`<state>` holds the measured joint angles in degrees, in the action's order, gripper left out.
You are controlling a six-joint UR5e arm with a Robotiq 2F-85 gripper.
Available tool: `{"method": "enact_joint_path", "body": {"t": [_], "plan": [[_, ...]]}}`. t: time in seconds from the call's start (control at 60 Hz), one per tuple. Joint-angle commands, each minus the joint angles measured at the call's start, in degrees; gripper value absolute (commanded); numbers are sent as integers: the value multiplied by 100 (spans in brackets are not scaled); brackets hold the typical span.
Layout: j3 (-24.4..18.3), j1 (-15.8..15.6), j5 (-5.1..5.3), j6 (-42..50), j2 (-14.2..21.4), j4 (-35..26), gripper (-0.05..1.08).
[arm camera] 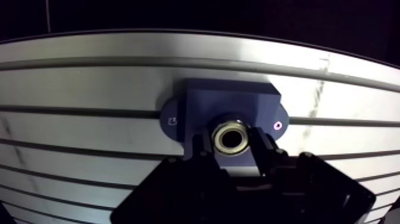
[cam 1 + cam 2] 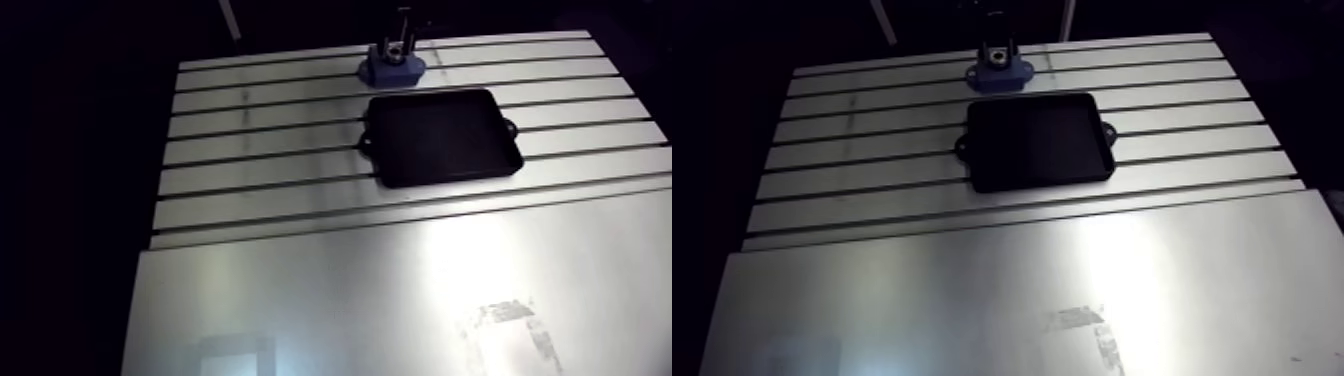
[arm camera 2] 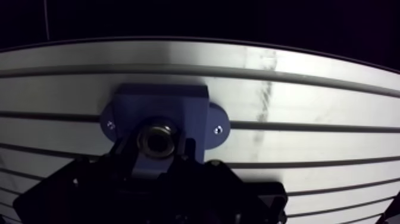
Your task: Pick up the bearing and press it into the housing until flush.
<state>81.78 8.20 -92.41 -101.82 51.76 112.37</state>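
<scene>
The blue housing point(image 1: 226, 101) is fixed to the slotted table near its far edge, also seen in the arm view as the blue housing point(image 2: 391, 71). A shiny metal bearing point(image 1: 231, 137) sits at the housing's round bore. My gripper point(image 1: 231, 145) stands straight over it, and its dark fingers point(image 1: 263, 150) press on the ring from both sides, so it is shut on the bearing. I cannot tell how deep the bearing sits in the bore. In the arm view my gripper point(image 2: 398, 47) comes down onto the housing.
A black tray point(image 2: 443, 136) with small side lugs lies just in front of the housing. The slotted aluminium table point(image 2: 260, 130) runs left of it. A smooth metal sheet point(image 2: 350, 300) covers the near part.
</scene>
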Motion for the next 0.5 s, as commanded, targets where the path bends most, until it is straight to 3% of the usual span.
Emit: {"method": "enact_joint_path", "body": {"t": [0.017,0.5], "plan": [[0,7,0,0,-14,0,70],[18,7,0,0,4,0,70]]}}
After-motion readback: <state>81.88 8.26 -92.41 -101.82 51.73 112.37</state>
